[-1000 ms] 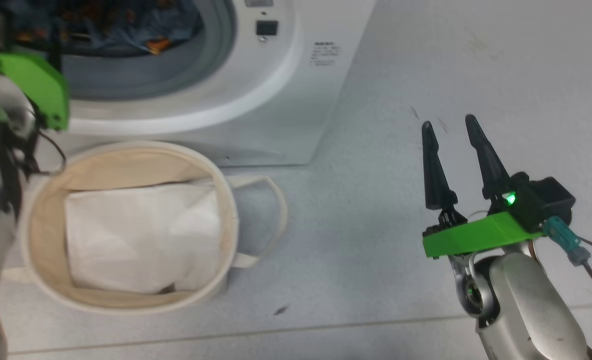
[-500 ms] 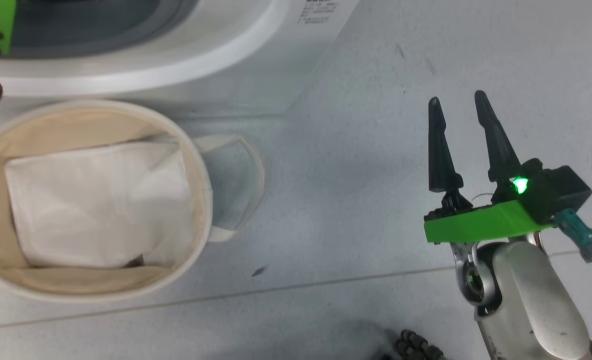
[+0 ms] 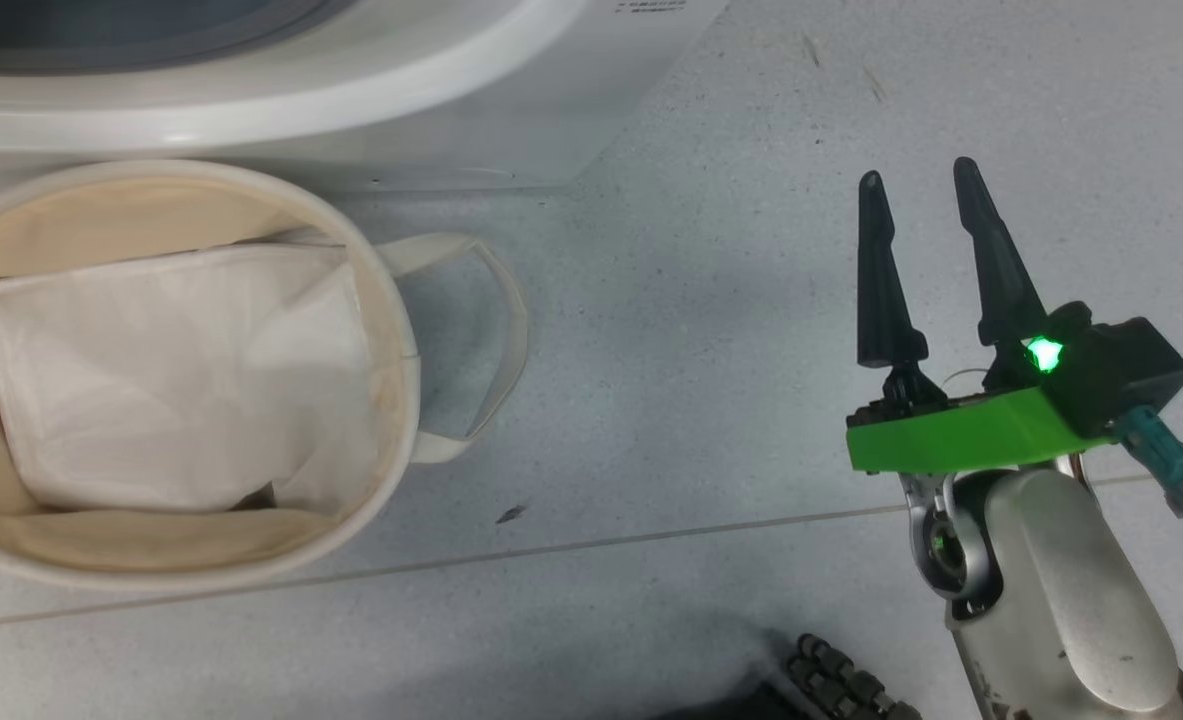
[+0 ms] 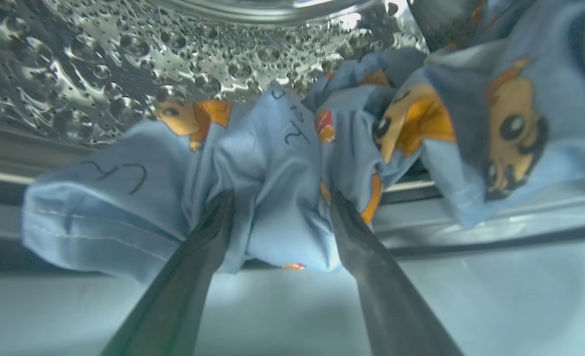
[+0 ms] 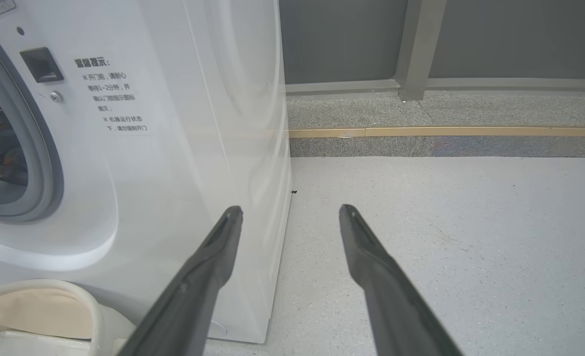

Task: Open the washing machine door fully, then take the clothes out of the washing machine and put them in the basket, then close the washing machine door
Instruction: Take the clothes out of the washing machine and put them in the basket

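Inside the steel drum (image 4: 124, 49) lie the clothes (image 4: 272, 148), blue fabric with orange bears. My left gripper (image 4: 281, 198) is open, its two fingers astride a bunched fold at the drum's mouth. The white washing machine (image 3: 351, 90) stands at the top left of the head view, its grey gasket (image 5: 45, 163) showing in the right wrist view. The cream basket (image 3: 391, 330) sits on the floor right in front of it. My right gripper (image 3: 919, 180) hangs open and empty over bare floor to the machine's right; its fingers (image 5: 213, 257) point past the machine's corner. The door is out of view.
A flat white folded sheet (image 3: 171, 370) lies in the basket. The basket's loop handle (image 3: 501, 320) sticks out to the right. A grey wall with a yellow floor strip (image 5: 445, 131) runs behind the machine. A dark ribbed part (image 3: 841, 680) shows at the bottom edge.
The head camera has tipped downward, so machine and basket slid up and left in view and the left arm's green mount left it. The right gripper stays open, about where it was.
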`<state>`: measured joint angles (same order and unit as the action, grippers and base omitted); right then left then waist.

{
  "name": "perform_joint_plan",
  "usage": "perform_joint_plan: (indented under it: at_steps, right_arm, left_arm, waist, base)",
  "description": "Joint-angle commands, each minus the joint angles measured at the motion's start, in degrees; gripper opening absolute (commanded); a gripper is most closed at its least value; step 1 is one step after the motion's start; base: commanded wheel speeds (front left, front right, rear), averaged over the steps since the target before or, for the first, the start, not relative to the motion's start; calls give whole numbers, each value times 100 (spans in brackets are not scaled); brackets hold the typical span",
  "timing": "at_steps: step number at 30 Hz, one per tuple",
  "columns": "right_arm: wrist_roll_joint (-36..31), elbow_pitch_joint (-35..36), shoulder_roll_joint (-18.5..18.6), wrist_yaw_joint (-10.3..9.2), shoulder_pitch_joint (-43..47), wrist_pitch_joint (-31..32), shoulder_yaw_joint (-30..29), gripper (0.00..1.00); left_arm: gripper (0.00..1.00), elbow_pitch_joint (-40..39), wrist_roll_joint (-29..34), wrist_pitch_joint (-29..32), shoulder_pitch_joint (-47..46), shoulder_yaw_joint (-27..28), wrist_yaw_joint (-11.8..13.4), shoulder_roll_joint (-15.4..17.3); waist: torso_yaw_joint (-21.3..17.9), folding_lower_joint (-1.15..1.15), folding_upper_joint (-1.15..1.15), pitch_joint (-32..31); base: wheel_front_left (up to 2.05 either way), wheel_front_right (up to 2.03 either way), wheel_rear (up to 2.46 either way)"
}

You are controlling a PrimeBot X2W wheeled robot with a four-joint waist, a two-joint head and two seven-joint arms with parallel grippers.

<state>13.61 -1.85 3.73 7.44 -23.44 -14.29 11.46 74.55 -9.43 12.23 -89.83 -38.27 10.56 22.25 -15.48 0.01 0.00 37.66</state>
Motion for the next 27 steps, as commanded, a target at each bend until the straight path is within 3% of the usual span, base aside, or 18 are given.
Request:
perform_joint_plan:
  at_steps: [1, 5, 6, 7, 15, 27]
  right_arm:
    - [-58, 217, -68, 5, 34, -71, 70, 100]
    - [-70, 215, -74, 5, 37, -71, 68, 100]
    - [-71, 212, -75, 5, 37, -71, 71, 100]
    - [-71, 209, -76, 5, 38, -71, 72, 100]
    - [-70, 193, -81, 5, 68, -71, 38, 100]
    - [-28, -164, -15, 5, 303, -71, 97, 100]
  left_arm:
    - [100, -75, 6, 53, -276, -1, 0, 273]
    - [99, -69, -24, 124, -257, -39, -66, 259]
    - [55, -69, -30, 126, -252, -52, -100, 257]
    - [0, -68, -32, 120, -250, -64, -103, 258]
    - [0, -64, -129, 27, -183, -88, -141, 226]
    - [0, -91, -1018, -1407, 727, 586, -171, -20]
  waist:
    - [9, -1, 0, 11]
    - [29, -1, 0, 29]
    - [32, -1, 0, 28]
    - [33, -1, 0, 26]
    - [46, -1, 0, -30]
    - [203, -1, 0, -875]
  base:
    - [0, 0, 0]
    - [0, 0, 0]
    - [0, 0, 0]
    - [0, 0, 0]
    - [0, 0, 0]
    - [0, 0, 0]
